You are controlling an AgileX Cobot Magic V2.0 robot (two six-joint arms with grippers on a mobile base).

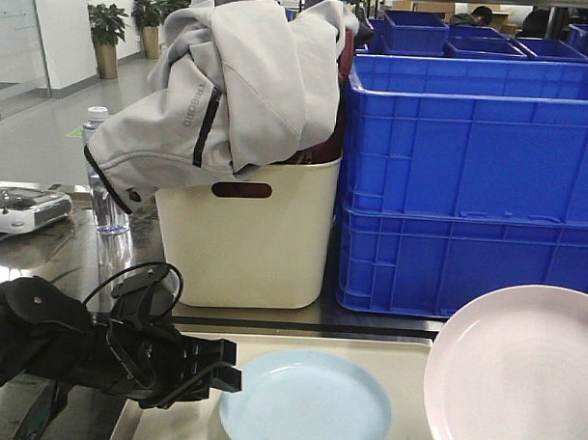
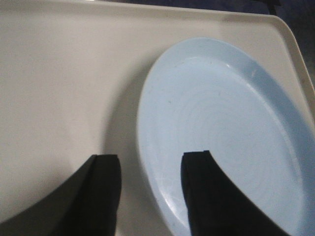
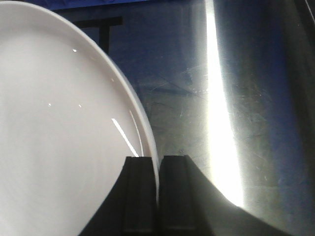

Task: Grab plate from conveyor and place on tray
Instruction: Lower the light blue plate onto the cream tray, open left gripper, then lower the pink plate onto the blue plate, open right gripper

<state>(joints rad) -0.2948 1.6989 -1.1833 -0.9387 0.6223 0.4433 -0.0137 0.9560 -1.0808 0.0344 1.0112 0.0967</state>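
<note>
Pink plate [image 1: 515, 382] hangs clamped by its rim in my right gripper [image 3: 158, 160], just right of the tray [image 2: 59, 73]. My left gripper [image 2: 150, 156], fingers apart, is above the blue plate's [image 1: 305, 404] rim there.

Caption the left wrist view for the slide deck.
Left gripper, fingers open, above the rim of a light blue plate that lies on the cream tray.
</note>
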